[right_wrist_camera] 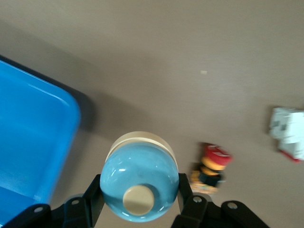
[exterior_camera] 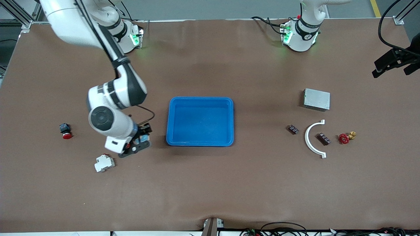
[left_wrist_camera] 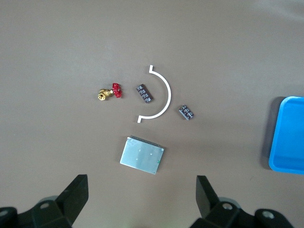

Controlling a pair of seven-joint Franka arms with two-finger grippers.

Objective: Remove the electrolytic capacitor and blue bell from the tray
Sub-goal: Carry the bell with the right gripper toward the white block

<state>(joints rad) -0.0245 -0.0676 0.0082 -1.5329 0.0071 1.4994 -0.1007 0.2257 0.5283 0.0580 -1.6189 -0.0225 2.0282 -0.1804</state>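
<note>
One bell [right_wrist_camera: 139,183] clamped in right end effector [right_wrist_camera: 140,199] (beside tray [exterior_camera: 200,121]) — left end effector [left_wrist_camera: 142,194] gapes empty.

Right arm reaches out from its base at the table's top edge, elbow bent, wrist angled down, right gripper [exterior_camera: 139,141] up over the table with its fingers [right_wrist_camera: 184,199] clamped on a blue bell [right_wrist_camera: 139,186]. Left gripper [left_wrist_camera: 142,199] waits with fingers spread wide.

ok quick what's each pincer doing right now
Left pincer: open, holding nothing, high above the silver box.
Right pincer: shut on the blue bell, over the table beside the blue tray.
</note>
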